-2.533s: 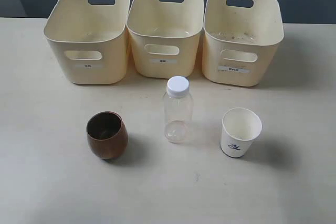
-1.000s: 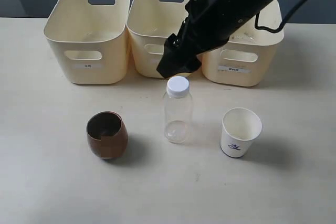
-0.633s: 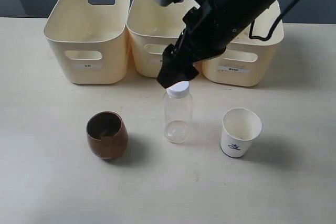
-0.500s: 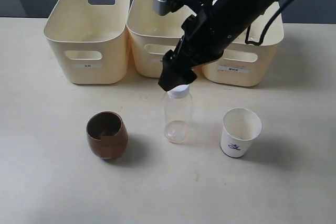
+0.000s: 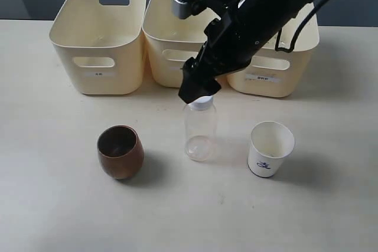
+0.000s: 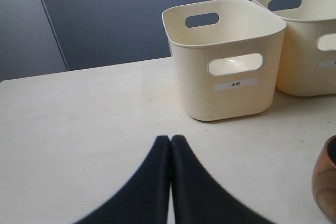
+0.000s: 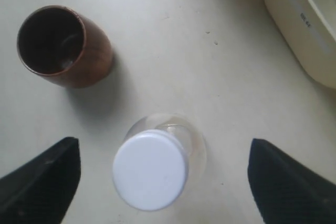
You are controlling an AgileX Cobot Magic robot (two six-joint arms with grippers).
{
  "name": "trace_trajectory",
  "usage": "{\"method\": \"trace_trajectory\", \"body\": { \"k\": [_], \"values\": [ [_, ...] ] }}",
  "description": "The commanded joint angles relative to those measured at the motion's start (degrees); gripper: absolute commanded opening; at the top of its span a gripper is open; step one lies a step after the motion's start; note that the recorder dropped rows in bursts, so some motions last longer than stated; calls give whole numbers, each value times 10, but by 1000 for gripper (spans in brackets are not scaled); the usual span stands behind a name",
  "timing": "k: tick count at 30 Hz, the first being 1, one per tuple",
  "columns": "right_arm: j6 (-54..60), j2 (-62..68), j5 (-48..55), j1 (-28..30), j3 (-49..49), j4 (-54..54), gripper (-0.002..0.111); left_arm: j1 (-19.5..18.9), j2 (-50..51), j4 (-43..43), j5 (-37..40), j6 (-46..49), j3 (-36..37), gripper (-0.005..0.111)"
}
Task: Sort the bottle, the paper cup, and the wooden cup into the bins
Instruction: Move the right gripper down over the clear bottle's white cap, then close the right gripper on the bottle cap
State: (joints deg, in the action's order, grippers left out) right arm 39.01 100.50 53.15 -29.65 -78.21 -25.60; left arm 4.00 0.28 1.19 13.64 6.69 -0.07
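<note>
From where I stand, the right arm reaches across the middle and its right gripper (image 5: 198, 91) hangs directly over the bottle (image 5: 200, 131), covering most of the white cap in the exterior view. The wrist camera shows its jaws spread wide apart, one on each side of the cap (image 7: 150, 169), touching nothing. The bottle stands upright on the worktop (image 5: 59, 205), between the wooden cup (image 5: 120, 151) and the paper cup (image 5: 270, 148), each well apart from it. Behind stand the three bins (image 5: 98, 39); the arm hides part of the middle and right ones. The left gripper (image 6: 170, 142) is out of the exterior view; its jaws are pressed together, holding nothing. Only the wooden cup's edge shows there, cut off.
</note>
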Motion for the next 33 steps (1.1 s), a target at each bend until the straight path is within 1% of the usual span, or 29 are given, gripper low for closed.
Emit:
{"method": "trace_trajectory", "body": {
  "k": [1,10,17,21,24,25,27,28,30,33],
  "values": [
    [-2,3,3,-1,-3,-4,81,2,-3,-1,0,-1,1,0],
    [-2,28,-12,-1,2,-4,81,2,-3,-1,0,-1,1,0],
    [-2,30,-2,-1,2,0,81,2,-3,-1,0,-1,1,0],
    [-2,30,3,-1,2,0,77,2,-3,-1,0,-1,1,0],
    [-3,30,11,-1,2,0,66,2,-3,-1,0,-1,1,0],
    [-3,30,12,-1,2,0,60,2,-3,-1,0,-1,1,0],
    [-3,30,17,-1,2,0,52,2,-3,-1,0,-1,1,0],
    [-3,30,17,-1,2,0,46,2,-3,-1,0,-1,1,0],
    [-3,30,20,-1,2,0,37,2,-3,-1,0,-1,1,0],
    [0,30,24,-1,2,0,18,2,-3,-1,0,-1,1,0]
  ]
}}
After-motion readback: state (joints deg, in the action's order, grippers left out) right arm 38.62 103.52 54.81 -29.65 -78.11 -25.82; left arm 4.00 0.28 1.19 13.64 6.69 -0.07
